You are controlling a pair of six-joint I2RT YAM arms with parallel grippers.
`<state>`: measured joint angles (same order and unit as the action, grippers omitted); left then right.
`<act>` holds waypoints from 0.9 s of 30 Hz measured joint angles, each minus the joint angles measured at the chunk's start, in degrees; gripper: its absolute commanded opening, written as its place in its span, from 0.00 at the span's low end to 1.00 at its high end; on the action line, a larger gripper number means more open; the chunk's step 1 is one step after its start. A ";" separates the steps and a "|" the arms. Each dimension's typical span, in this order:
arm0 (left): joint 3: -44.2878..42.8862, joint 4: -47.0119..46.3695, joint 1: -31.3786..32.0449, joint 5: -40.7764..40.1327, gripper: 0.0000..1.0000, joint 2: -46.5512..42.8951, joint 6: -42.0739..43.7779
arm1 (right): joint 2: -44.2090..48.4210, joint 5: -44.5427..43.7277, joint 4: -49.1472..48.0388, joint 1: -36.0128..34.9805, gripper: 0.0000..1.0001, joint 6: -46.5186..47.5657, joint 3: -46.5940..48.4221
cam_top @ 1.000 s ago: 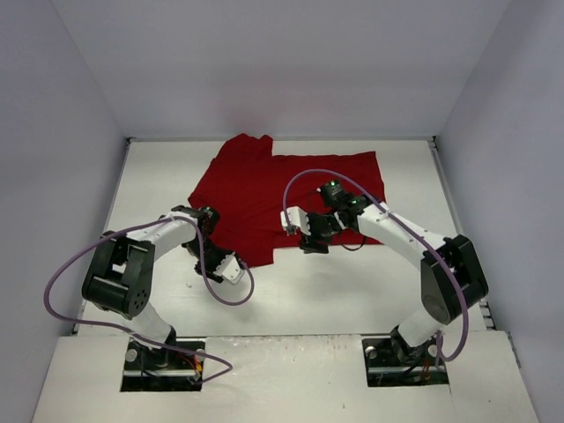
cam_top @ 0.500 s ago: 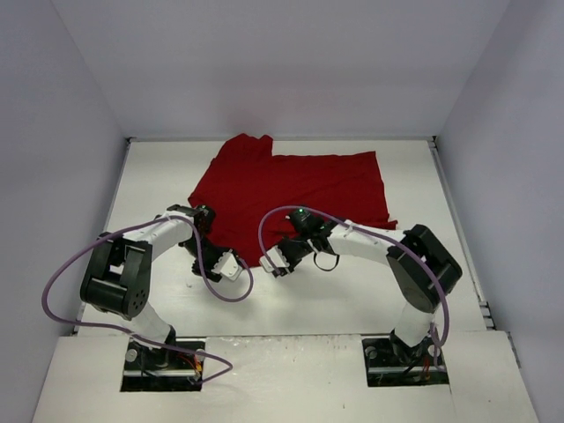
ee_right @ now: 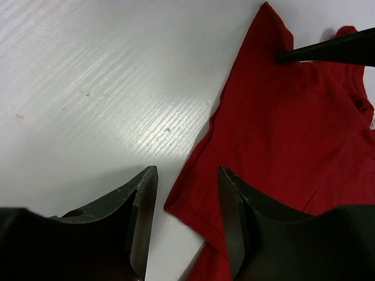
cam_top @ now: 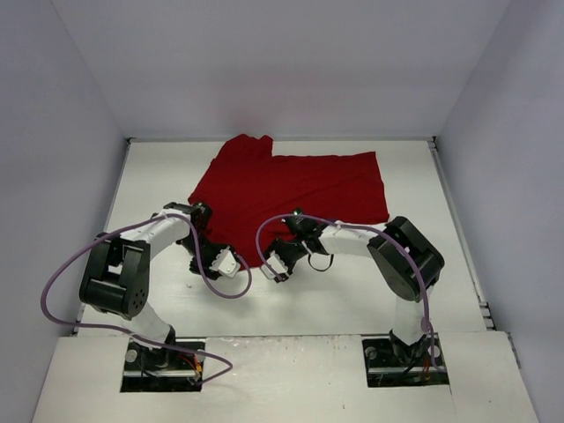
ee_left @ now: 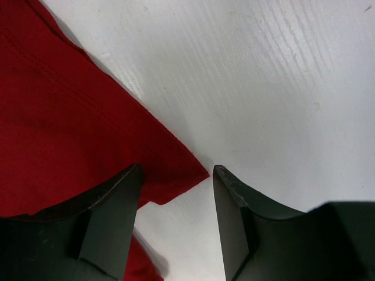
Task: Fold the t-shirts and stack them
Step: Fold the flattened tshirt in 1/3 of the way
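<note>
The dark red t-shirt (cam_top: 291, 185) lies spread flat on the white table, its near hem towards the arms. My left gripper (cam_top: 227, 263) is open at the hem's near left part. In the left wrist view a hem corner (ee_left: 187, 172) lies between the open fingers of the gripper (ee_left: 176, 175). My right gripper (cam_top: 275, 263) is open just right of it. In the right wrist view a folded shirt corner (ee_right: 193, 202) lies between the spread fingers of the gripper (ee_right: 186, 175). Neither gripper holds the cloth.
White walls enclose the table (cam_top: 352, 291) on the left, back and right. Purple cables (cam_top: 220, 286) loop beside both arms. The two grippers are close together near the table's middle. A dark pointed part (ee_right: 334, 50) reaches over the shirt in the right wrist view.
My right gripper has swung left from over the shirt's middle down to its near hem, close to the left gripper. The left gripper has shifted slightly. The shirt's right edge lies a little flatter.
</note>
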<state>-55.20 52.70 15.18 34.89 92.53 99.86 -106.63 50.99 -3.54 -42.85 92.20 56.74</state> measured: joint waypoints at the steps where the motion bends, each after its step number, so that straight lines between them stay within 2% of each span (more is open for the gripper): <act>1: 0.00 0.05 -0.12 -0.01 0.48 0.00 0.07 | -0.26 0.27 -0.21 0.16 0.41 0.06 0.21; 8: 0.00 0.66 -0.33 -0.56 0.48 0.00 1.16 | -1.11 0.96 -0.12 1.96 0.34 -0.92 0.91; 14: 0.00 1.02 -0.32 -0.71 0.52 0.01 2.73 | -1.11 0.97 -0.17 3.15 0.35 -2.10 0.72; 15: 0.00 1.04 -0.31 -0.67 0.52 0.05 2.90 | -1.11 0.95 -0.18 3.17 0.31 -2.41 0.76; 22: -1.64 1.26 -0.31 -0.73 0.37 2.76 3.85 | -4.45 0.24 2.33 3.12 0.04 -6.40 5.67; 25: -2.04 1.32 -0.31 -0.87 0.32 3.65 4.57 | -5.41 -0.20 3.54 3.07 0.00 -6.95 7.12; 27: -2.14 1.38 -0.31 -0.91 0.25 3.78 5.00 | -5.52 -0.21 4.08 3.02 0.00 -6.95 7.39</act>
<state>-57.34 54.08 14.87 33.98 96.31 104.86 -112.16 50.78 0.53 -39.83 85.25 64.13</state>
